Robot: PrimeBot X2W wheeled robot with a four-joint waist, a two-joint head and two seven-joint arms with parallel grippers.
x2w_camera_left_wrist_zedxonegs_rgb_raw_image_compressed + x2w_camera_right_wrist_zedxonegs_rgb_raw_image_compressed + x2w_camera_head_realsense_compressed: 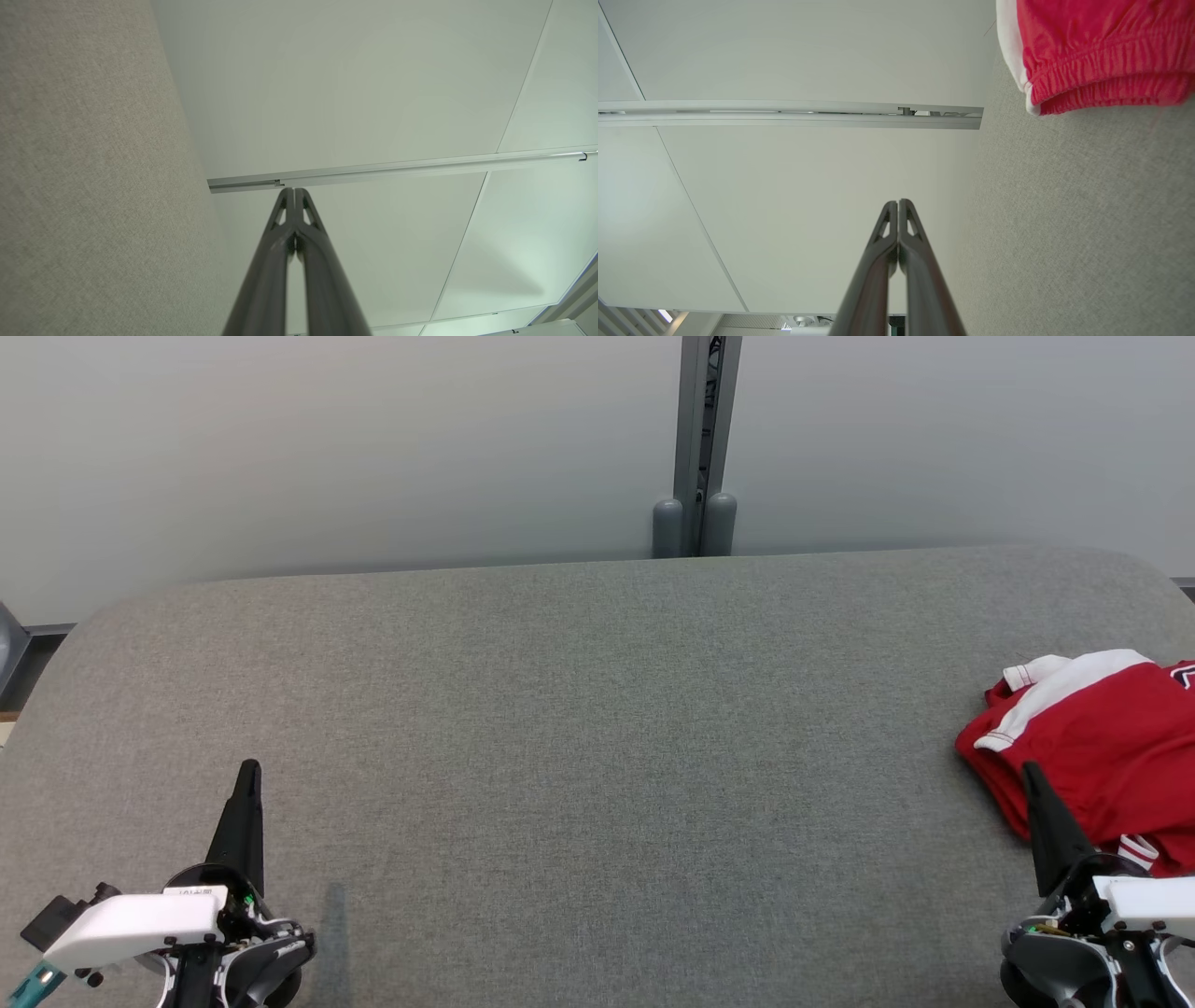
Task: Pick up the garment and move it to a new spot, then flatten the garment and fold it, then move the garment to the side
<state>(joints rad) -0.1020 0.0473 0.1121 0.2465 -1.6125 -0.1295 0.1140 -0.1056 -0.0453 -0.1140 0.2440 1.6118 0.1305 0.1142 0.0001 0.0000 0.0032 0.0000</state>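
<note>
Your red-and-white garment [1106, 747] runs off the head view's right edge, its far side unseen; a marking [1184, 677] there is cut too short to read. Your right gripper [1032, 771] hides part of the near hem. The label [194, 892] on your left gripper [248, 767] is too small to read.

My left pincer [248, 773] hovers by the near left corner of the table [597, 709]. Its two dark fingers are pressed tight together and point at the far edge. My right pincer [1031, 775] sits by the near right corner, fingers pressed together too, pointing the same way. Both pincers hold nothing.
</note>
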